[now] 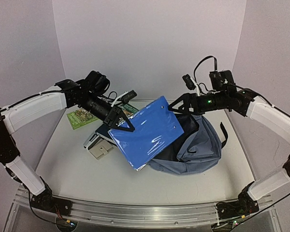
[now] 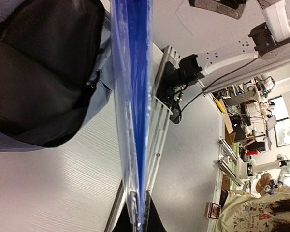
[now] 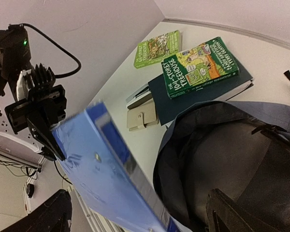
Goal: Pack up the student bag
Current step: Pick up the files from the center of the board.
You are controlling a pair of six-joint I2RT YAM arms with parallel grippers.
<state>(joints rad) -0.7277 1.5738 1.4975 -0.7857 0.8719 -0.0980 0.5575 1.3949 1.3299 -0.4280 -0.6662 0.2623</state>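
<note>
The student bag point(image 1: 200, 145) is a grey-blue backpack lying right of centre, its mouth open and the dark lining showing. It also shows in the left wrist view point(image 2: 38, 72) and the right wrist view point(image 3: 241, 145). My left gripper point(image 1: 123, 123) is shut on the edge of a blue plastic binder point(image 1: 147, 131) and holds it tilted in the air over the bag's mouth. The left wrist view shows the binder point(image 2: 135, 96) edge-on between my left gripper's point(image 2: 140, 212) jaws. My right gripper point(image 1: 176, 107) hovers open at the binder's far right corner, above the bag. In the right wrist view, my right gripper point(image 3: 135, 203) has its jaws wide apart.
Behind the binder lie two green books point(image 3: 203, 60) point(image 3: 158, 48), a dark blue notebook point(image 3: 183, 104) and a beige wallet-like item point(image 3: 142, 116), left of the bag. One green book point(image 1: 79, 117) and the beige item point(image 1: 100, 150) show from above. A metal rail point(image 1: 135, 212) runs along the near edge.
</note>
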